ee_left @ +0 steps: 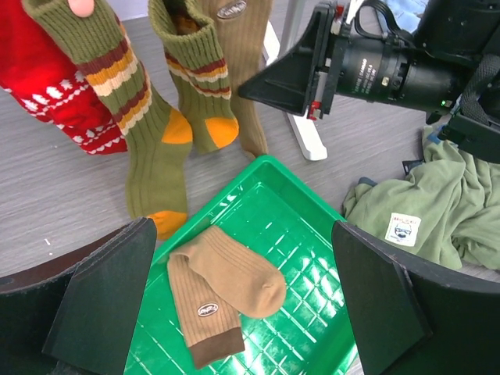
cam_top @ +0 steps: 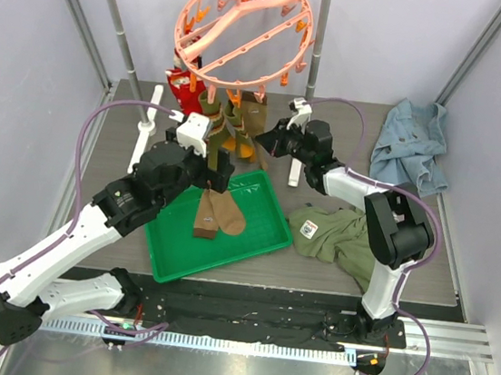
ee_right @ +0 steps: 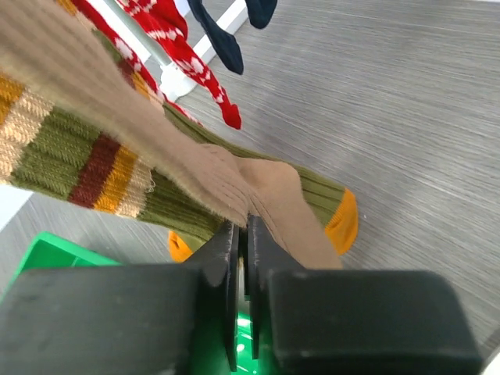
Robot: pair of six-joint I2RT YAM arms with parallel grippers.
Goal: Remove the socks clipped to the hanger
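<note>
Right gripper fingers pinch nearly closed on a hanging tan sock, which dangles beside olive striped socks under the pink hanger. Left gripper gapes wide above the green tray, where a loose tan sock lies.

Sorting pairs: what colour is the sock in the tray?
Tan sock, dark-brown cuff; left wrist view shows best.

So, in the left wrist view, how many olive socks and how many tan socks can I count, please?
olive socks: 2, both hanging
tan socks: 2, one hanging, one in the tray
Total: 4
</note>
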